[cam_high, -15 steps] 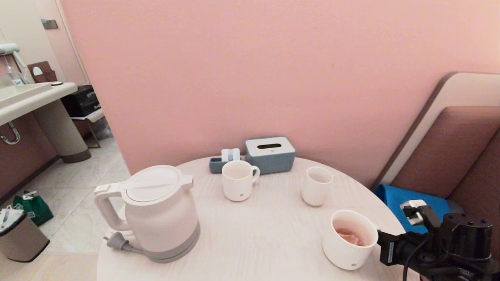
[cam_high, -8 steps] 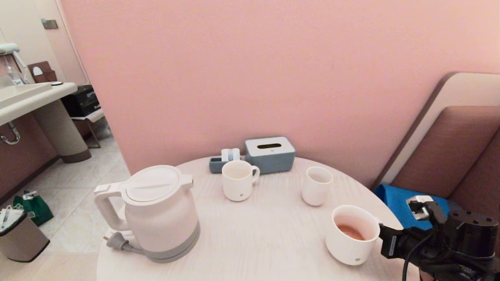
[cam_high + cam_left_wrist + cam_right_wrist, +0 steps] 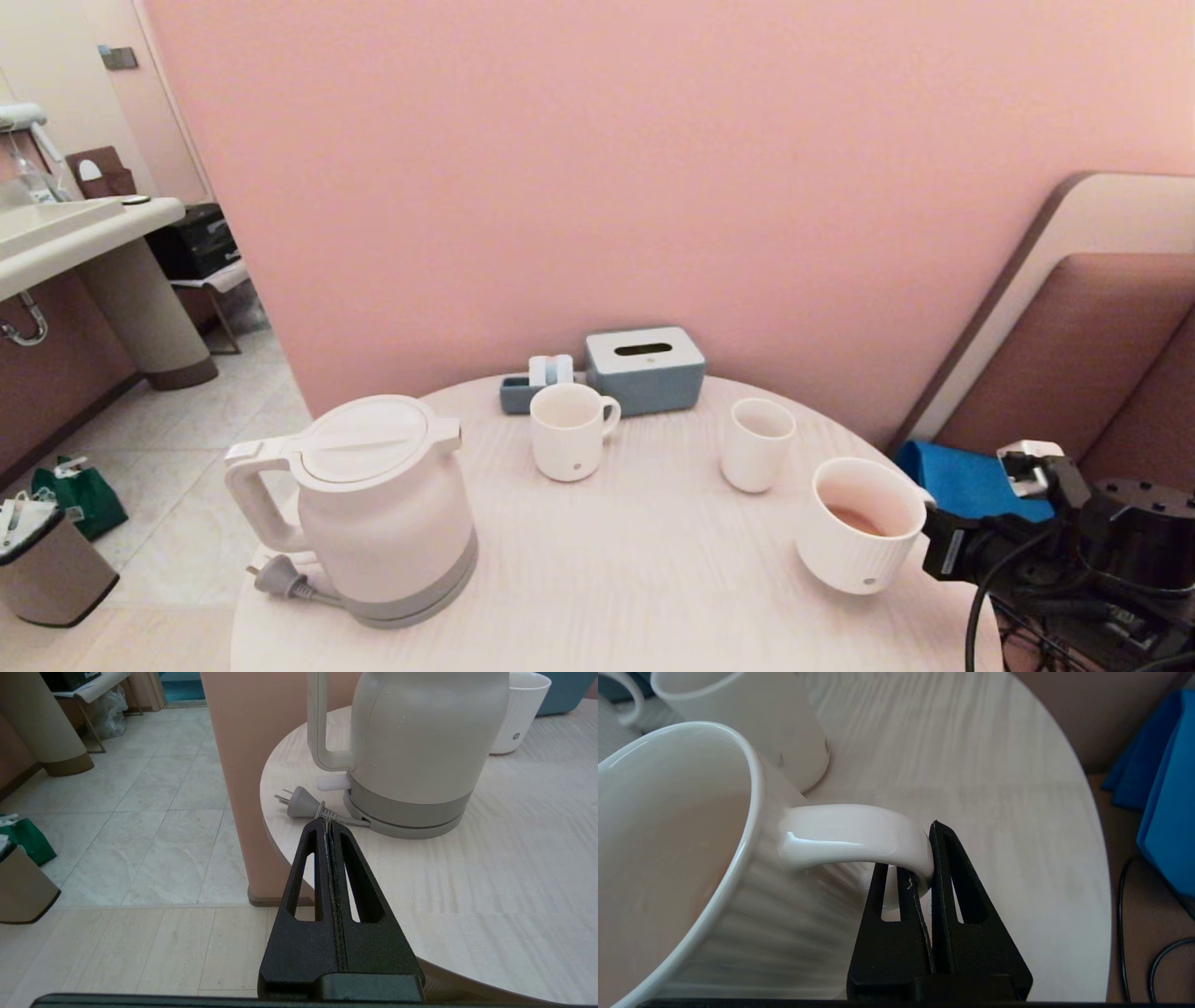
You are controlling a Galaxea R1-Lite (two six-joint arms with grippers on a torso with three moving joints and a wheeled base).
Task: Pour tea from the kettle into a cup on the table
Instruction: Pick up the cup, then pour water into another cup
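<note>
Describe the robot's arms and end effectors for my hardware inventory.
Both end effectors, left end effector and right end effector, are matte black, with tapered fingers pierced by long slots. The right arm is black and blocky, with loose black cables and a white label.

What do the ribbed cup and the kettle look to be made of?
Ribbed cup: probably glazed ceramic, given the glossy highlights on its handle in the right wrist view. Kettle: likely matte plastic, a dull white body without sharp reflections above a grey base band.
</note>
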